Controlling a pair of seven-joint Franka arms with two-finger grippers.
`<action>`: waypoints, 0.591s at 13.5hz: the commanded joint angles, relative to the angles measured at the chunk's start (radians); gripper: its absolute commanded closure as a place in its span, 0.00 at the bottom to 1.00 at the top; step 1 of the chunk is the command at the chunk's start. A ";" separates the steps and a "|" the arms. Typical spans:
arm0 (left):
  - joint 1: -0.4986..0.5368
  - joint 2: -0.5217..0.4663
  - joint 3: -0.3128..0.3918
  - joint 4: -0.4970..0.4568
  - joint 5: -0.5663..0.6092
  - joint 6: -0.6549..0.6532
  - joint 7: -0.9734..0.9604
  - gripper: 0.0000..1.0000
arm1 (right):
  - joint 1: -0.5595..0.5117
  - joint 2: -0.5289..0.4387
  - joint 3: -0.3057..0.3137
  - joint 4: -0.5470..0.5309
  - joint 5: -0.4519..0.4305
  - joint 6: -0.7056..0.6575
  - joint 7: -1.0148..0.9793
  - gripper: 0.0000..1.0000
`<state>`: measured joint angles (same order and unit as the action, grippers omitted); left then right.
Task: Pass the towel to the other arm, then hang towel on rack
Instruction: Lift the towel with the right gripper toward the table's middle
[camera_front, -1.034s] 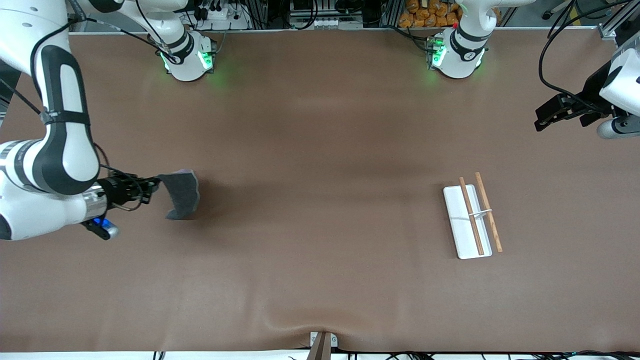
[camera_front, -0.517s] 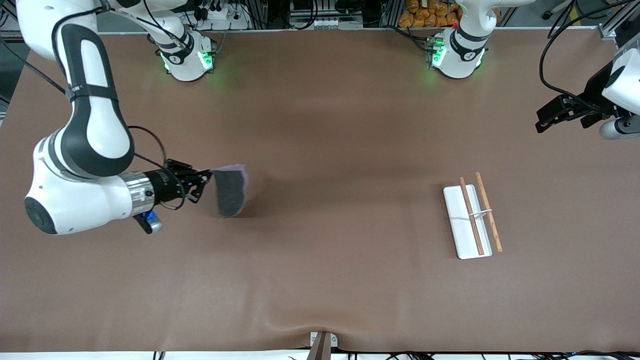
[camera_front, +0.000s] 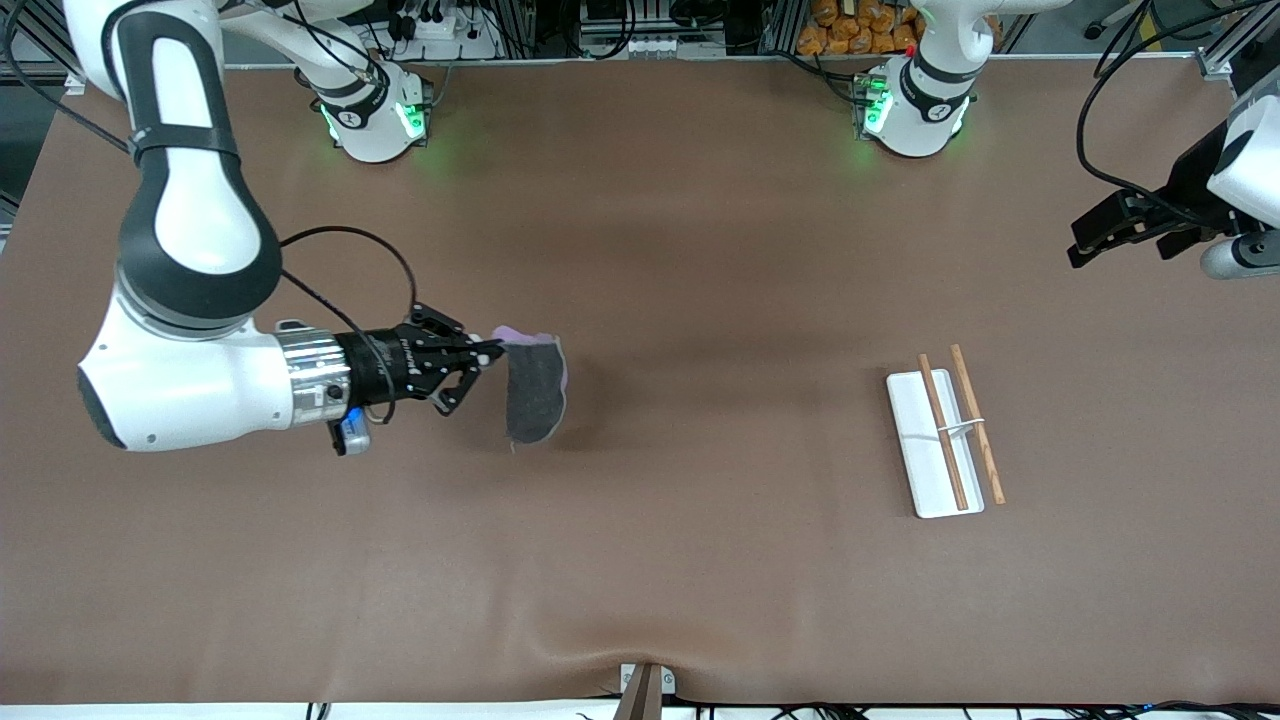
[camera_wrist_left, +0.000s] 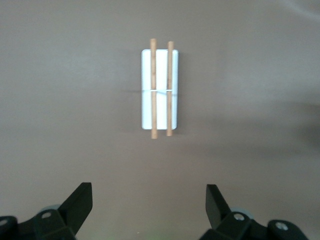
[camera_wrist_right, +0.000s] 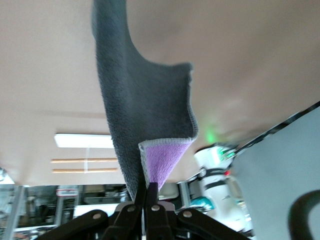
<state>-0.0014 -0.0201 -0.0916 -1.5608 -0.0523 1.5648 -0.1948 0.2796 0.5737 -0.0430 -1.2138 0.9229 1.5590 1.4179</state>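
Towel (camera_front: 533, 392) pinched in right gripper (camera_front: 487, 352), arm horizontal; left gripper (camera_front: 1090, 238) waits.

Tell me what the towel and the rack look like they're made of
The towel, pinched in the right gripper, looks like soft fleece or microfibre: fuzzy matte nap, limp drape, grey one side, purple the other. The rack seems a smooth white base, probably plastic, with two brown rods, likely wood.
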 joint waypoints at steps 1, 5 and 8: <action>-0.005 0.018 0.000 0.007 -0.085 0.043 0.003 0.00 | 0.087 -0.005 -0.008 0.008 0.033 0.123 0.169 1.00; -0.009 0.080 -0.008 0.007 -0.246 0.101 -0.050 0.00 | 0.196 -0.003 -0.009 0.008 0.037 0.330 0.309 1.00; -0.006 0.138 -0.005 0.007 -0.423 0.150 -0.167 0.00 | 0.257 0.000 -0.011 0.007 0.051 0.478 0.389 1.00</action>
<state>-0.0064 0.0846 -0.0978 -1.5627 -0.3907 1.6891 -0.2822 0.5098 0.5739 -0.0415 -1.2136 0.9464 1.9857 1.7577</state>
